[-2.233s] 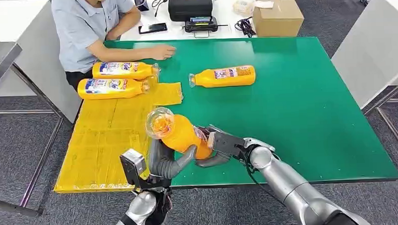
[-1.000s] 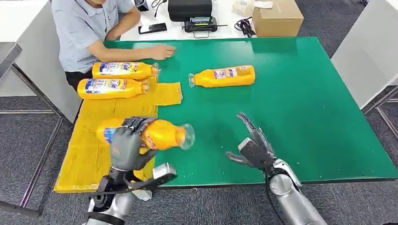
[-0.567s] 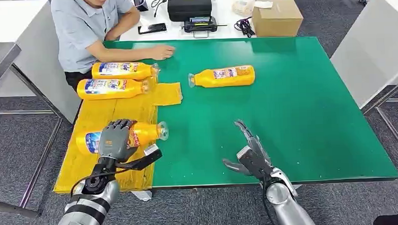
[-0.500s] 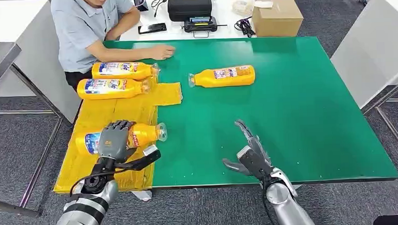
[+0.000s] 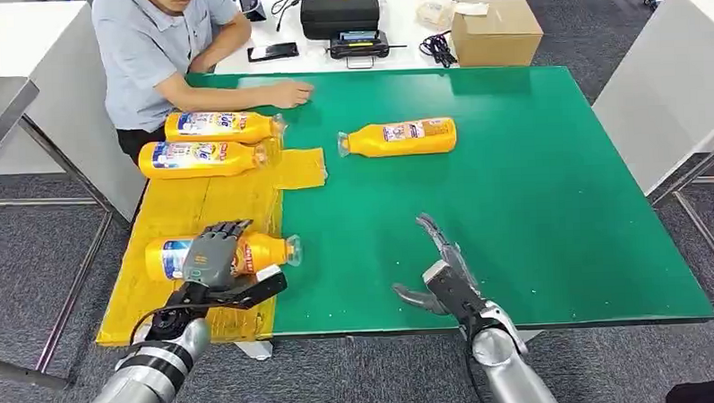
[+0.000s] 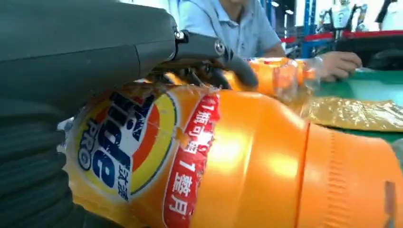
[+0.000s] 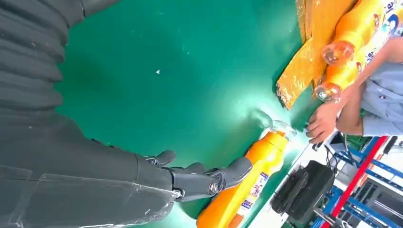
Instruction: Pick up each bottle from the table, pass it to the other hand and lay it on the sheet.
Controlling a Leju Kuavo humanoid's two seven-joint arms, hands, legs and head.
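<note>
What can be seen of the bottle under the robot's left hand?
The orange bottle lies on its side on the yellow sheet, near the sheet's front edge, its clear cap pointing toward the green table. It looks like glossy plastic, with a blue, yellow and red label and a red band printed with white characters. The left hand rests over its labelled middle, fingers draped across the top; whether they grip it cannot be told. It lies apart from the other bottles.

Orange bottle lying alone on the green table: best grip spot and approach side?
Grip the orange bottle around its labelled mid-body, coming from above with the open right hand. It lies flat on its side, clear cap toward the person, with bare green table all round, so fingers can probably wrap across its width.
</note>
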